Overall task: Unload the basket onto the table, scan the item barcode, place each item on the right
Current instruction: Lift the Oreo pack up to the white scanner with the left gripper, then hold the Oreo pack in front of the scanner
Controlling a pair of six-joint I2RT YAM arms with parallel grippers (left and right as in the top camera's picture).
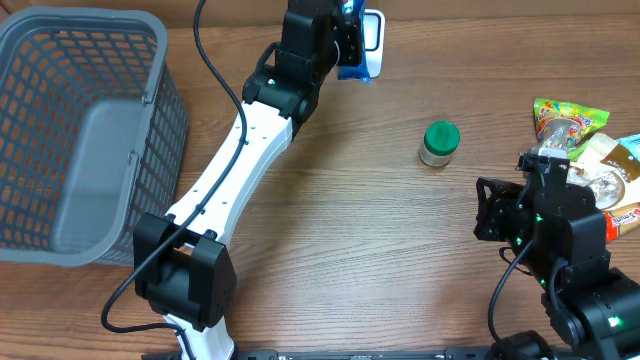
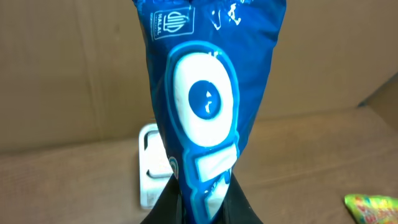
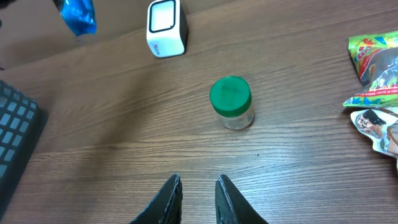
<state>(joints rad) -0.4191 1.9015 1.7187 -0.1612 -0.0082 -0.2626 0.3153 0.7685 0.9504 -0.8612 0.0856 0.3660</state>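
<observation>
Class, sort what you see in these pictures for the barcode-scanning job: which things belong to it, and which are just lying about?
Belongs to the job:
blue packet, gripped and held up
white scanner, close by it

Just lying about:
green-lidded jar
grey basket
colourful snack packets

Upright green-lidded jar [image 3: 231, 102] on the table [image 3: 124, 124]. Beyond it, white scanner [image 3: 166, 28]; blue packet [image 3: 78, 15] upper left. At bottom edge, right claw [image 3: 198, 196], fingers slightly parted, empty.
</observation>
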